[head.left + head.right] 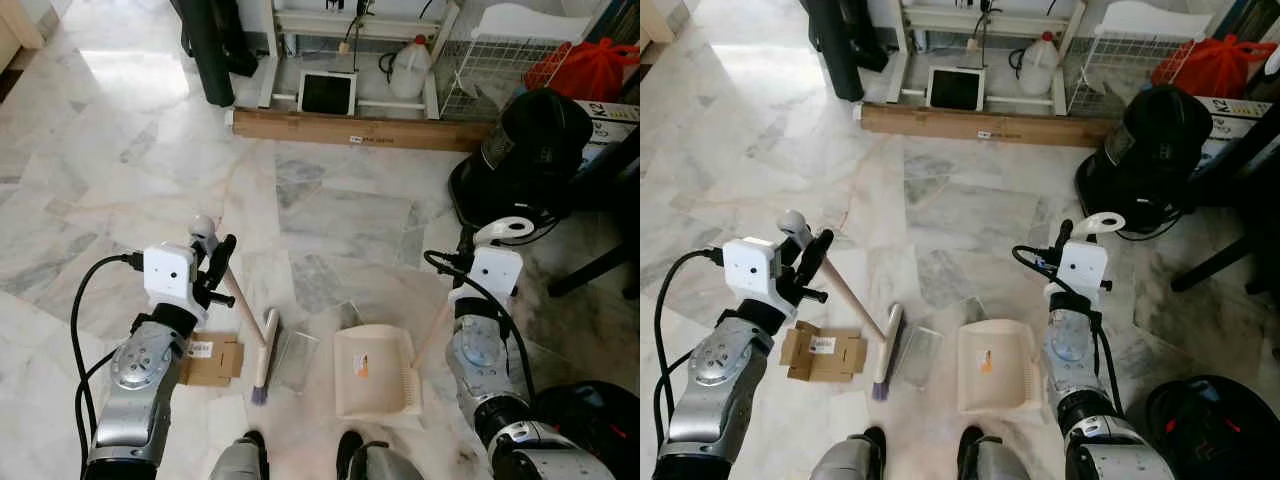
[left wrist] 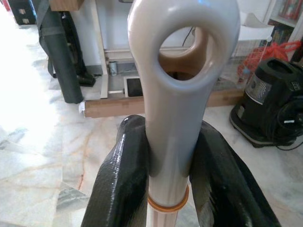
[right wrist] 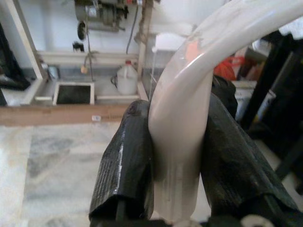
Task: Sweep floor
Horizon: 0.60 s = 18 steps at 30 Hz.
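A hand broom [image 1: 262, 352] leans on the marble floor, its bristle head down in front of my feet. My left gripper [image 1: 218, 258] is shut on the broom's pinkish handle just below its grey looped end [image 2: 182, 90], with black fingers [image 2: 120, 189] pressed on both sides. A cream dustpan [image 1: 375, 372] lies flat to the right of the broom head. Its curved handle [image 3: 182, 142] rises into my right gripper [image 1: 468, 248], which is shut on it. A flat piece of cardboard [image 1: 212, 360] and a clear plastic scrap [image 1: 295, 360] lie on either side of the broom head.
A black vacuum cleaner [image 1: 525, 160] with its cable stands close on the right, beside dark chair legs [image 1: 600, 262]. A long cardboard box [image 1: 350, 128] lies across the floor ahead, with a table frame, a jug [image 1: 410, 68] and a wire rack [image 1: 490, 70] behind. Open marble floor stretches to the left.
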Available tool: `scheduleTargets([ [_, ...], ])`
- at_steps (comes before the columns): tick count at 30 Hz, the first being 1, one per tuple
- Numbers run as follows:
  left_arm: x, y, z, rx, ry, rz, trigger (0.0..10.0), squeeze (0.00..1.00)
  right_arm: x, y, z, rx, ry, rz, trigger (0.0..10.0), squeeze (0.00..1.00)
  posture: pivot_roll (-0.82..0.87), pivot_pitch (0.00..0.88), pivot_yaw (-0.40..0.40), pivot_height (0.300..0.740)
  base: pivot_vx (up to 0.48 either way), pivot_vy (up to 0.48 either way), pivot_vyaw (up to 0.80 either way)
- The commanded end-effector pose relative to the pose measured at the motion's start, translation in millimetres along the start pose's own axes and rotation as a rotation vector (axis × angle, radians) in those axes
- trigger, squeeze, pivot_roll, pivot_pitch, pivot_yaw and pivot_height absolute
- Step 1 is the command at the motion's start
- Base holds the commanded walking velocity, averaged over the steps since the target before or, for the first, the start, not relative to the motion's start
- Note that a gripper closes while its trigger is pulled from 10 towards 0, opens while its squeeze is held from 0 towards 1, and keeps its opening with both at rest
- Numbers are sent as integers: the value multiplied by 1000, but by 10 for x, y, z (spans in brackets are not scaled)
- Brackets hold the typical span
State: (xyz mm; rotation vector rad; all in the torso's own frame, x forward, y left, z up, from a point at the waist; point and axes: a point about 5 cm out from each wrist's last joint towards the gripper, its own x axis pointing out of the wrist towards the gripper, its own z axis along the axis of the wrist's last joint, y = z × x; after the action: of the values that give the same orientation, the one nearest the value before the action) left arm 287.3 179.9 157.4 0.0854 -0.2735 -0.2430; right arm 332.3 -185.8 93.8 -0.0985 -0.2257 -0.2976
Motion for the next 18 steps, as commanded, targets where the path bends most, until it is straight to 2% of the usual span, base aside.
scheduleTargets([
  [1, -62, 6, -28, 17, 47, -28, 10000, 0, -151, -11, -157, -13, 61, -2, 10000, 0, 345, 340, -31, 740, 0, 0, 0],
  [9, -25, -24, 37, 16, 75, -115, 10000, 0, -368, 16, -324, -15, 123, 4, 10000, 0, 351, 357, -18, 740, 0, 0, 0],
  [12, -19, -17, 2, -12, 109, -143, 10000, 0, -393, 12, -342, -17, 129, 1, 10000, 0, 346, 359, -14, 740, 0, 0, 0],
  [18, -35, -4, -85, -117, 188, -189, 10000, 0, -400, -73, -355, -20, 130, -36, 10000, 0, 332, 359, -10, 740, 0, 0, 0],
])
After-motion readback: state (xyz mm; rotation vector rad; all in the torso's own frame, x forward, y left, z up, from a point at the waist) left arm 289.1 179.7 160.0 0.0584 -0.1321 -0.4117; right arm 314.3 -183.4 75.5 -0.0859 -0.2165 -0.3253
